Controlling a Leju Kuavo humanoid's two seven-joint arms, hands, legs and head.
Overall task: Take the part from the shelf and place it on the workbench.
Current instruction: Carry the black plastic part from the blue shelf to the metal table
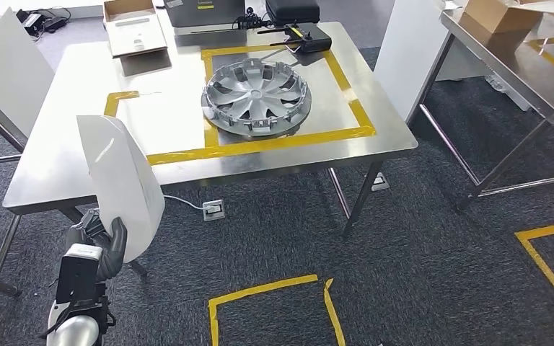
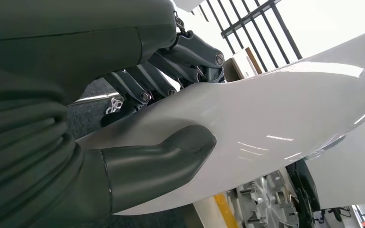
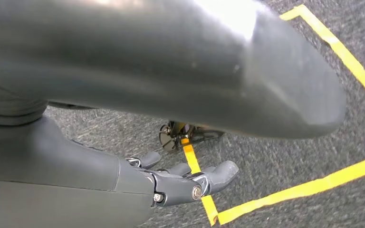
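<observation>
- A workshop or robot test lab.
- Steel surface point(image 1: 65, 155) marked with yellow tape point(image 1: 288, 140).
- Grey carpet floor point(image 1: 418, 252) with taped squares point(image 1: 274, 292).
- Cardboard boxes point(image 1: 135, 27) and equipment cases point(image 1: 292, 10) around.

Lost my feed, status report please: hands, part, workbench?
Left hand grips white panel, held upright short of workbench. Right hand empty, over carpet. Hubcap fills right taped square.

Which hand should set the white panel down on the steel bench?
Left. The left robot hand already grips the curved glossy white panel beside the stainless steel workbench; the right robot hand hangs over carpet.
</observation>
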